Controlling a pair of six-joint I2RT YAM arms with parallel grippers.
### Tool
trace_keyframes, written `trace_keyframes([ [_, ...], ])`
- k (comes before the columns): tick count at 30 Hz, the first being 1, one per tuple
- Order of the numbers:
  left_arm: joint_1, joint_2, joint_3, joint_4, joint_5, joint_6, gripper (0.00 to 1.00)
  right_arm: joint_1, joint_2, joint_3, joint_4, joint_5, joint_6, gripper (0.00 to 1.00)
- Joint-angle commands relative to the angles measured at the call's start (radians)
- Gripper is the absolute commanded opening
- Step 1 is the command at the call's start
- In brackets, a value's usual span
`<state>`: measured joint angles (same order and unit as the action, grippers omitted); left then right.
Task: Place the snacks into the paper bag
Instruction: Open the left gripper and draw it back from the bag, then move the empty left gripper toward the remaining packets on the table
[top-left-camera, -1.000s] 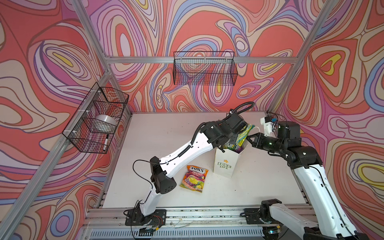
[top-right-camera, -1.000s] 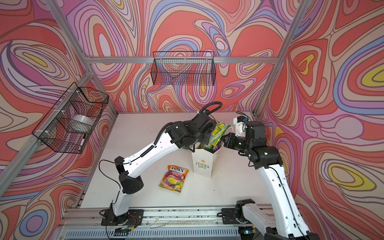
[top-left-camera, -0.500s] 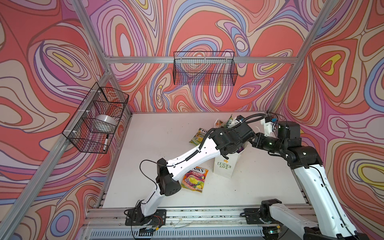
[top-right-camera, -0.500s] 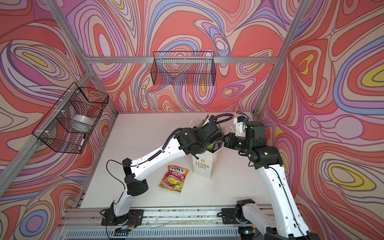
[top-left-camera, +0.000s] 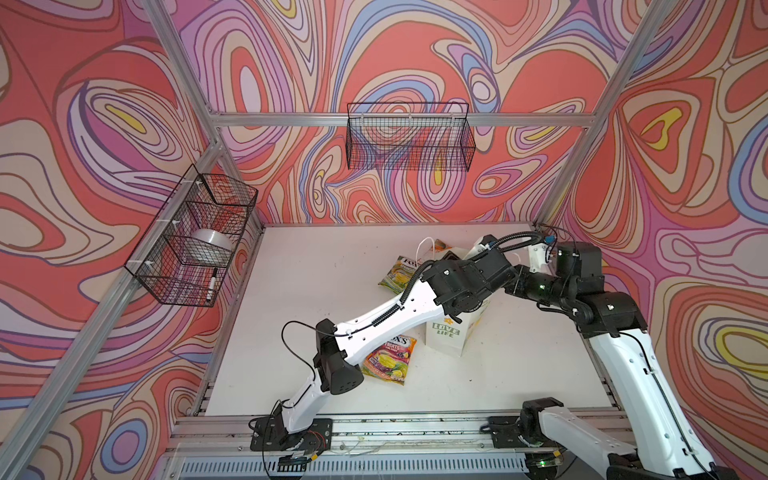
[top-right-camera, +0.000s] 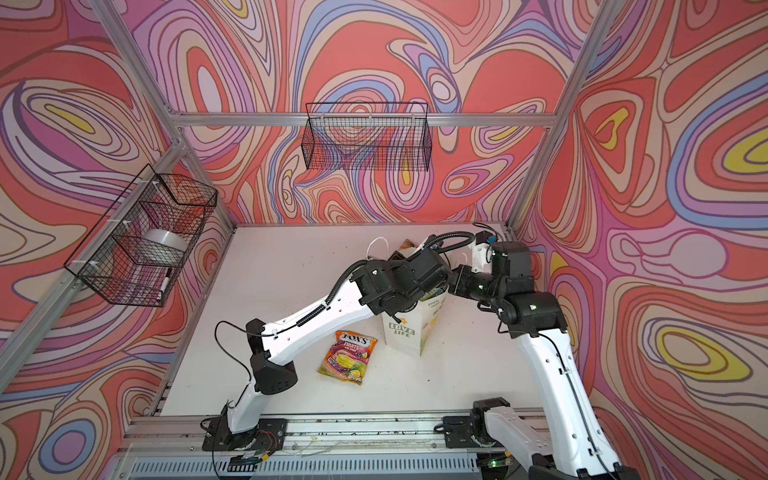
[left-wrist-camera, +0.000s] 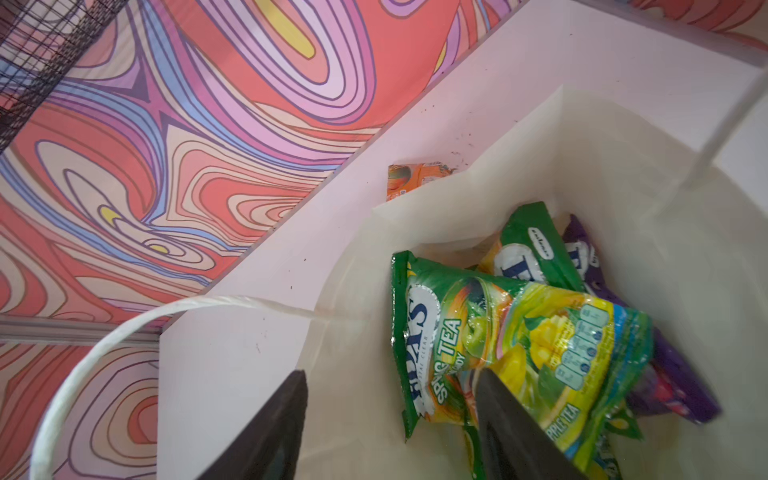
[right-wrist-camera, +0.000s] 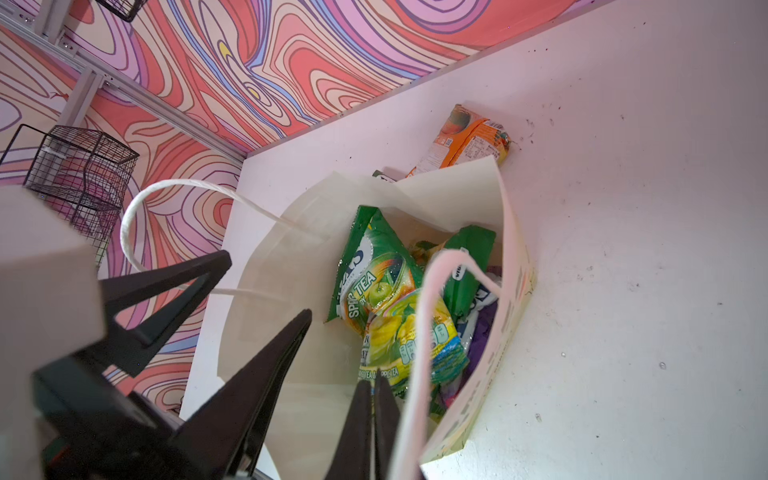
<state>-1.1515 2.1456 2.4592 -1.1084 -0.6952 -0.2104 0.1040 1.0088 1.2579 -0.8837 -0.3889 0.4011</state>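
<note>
A: Where is the left hand (left-wrist-camera: 392, 374)?

B: Right above the open mouth of the paper bag (top-left-camera: 442, 345), pointing down into it. Its two fingers are spread wide and hold nothing. A green packet (left-wrist-camera: 478, 332) lies just below them inside the bag, on top of other packets, among them a purple packet (left-wrist-camera: 681, 374).

A: And the right hand (right-wrist-camera: 374, 383)?

B: Its fingers are pressed together at the bag's near rim, beside one cord handle. I cannot tell whether paper is pinched between them.

A: Which snacks are outside the bag?

B: Three show on the counter (top-left-camera: 324, 266). The one that probably matters next is a fruit packet (top-right-camera: 348, 358) with an orange top. From the left hand it lies back and down, towards that arm's own base, near the foot of the bag. In a top view the left forearm (top-left-camera: 386, 316) covers one corner. Its long side points roughly towards the robot's bases, with the top end away from them.

A: Which hand is nearer?

B: The left, I judge, since the right looks busy at the rim. A yellow-green packet (top-left-camera: 400, 272) lies beside the left wrist, on the arm's other side. An orange packet (right-wrist-camera: 469, 137) lies just beyond the bag from both hands.
</note>
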Motion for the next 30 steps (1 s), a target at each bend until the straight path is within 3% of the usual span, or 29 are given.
trace_keyframes([
  [1,0.002,-0.108,0.035,0.002,0.132,-0.02,0.82,-0.001,-0.023,0.028,0.034,0.005,-0.014,0.0],
  [6,0.041,-0.229,-0.017,0.027,0.328,-0.049,0.97,-0.001,-0.025,0.013,0.037,0.011,-0.017,0.0],
  [10,0.112,-0.386,-0.182,0.114,0.536,-0.094,1.0,-0.002,-0.031,0.002,0.04,0.014,-0.016,0.0],
  [14,0.184,-0.569,-0.402,0.215,0.65,-0.124,1.0,0.0,-0.035,0.005,0.032,0.016,-0.02,0.0],
  [23,0.305,-0.847,-0.782,0.218,0.681,-0.173,1.0,-0.001,-0.04,0.004,0.026,0.021,-0.025,0.0],
  [30,0.346,-0.872,-1.027,0.149,0.767,-0.22,1.0,-0.001,-0.037,-0.012,0.039,0.017,-0.025,0.0],
])
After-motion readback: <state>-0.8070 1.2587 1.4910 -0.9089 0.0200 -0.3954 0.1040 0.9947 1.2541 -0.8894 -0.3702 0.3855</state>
